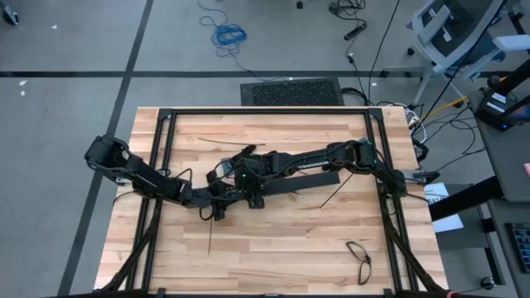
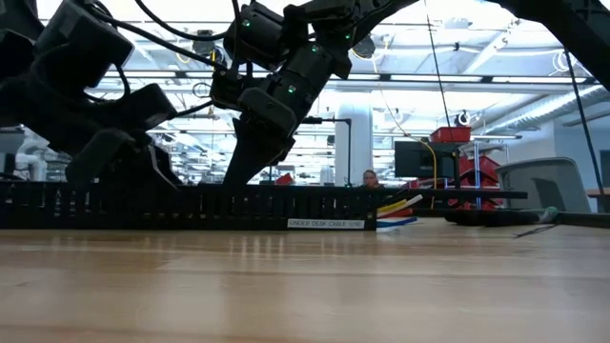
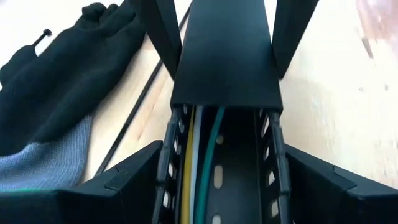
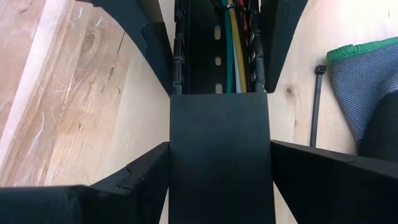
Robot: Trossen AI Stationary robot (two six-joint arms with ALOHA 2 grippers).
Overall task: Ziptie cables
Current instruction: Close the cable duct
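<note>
Cables (image 3: 202, 155) lie inside the slotted duct (image 4: 217, 50) mid-worktop (image 1: 281, 240). My left gripper (image 3: 217, 180) straddles the duct's open end, my right gripper (image 4: 217, 168) its lidded part; only the right jaws may clasp the duct's walls. Glove (image 3: 56, 106) just beside the duct.

Glove (image 3: 56, 106); eyeglasses (image 1: 359, 257); floor mat (image 1: 290, 92)

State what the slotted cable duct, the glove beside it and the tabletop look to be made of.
Slotted cable duct: probably moulded plastic, matt black with a faint sheen; thin walls cut into even fingers and oval slots.
Glove: knitted grey fabric with a green cuff edge, palm and fingers in a dull black coating, likely rubber or nitrile.
Tabletop: wood, butcher-block style; pale glued strips with visible grain, smooth satin finish.
</note>
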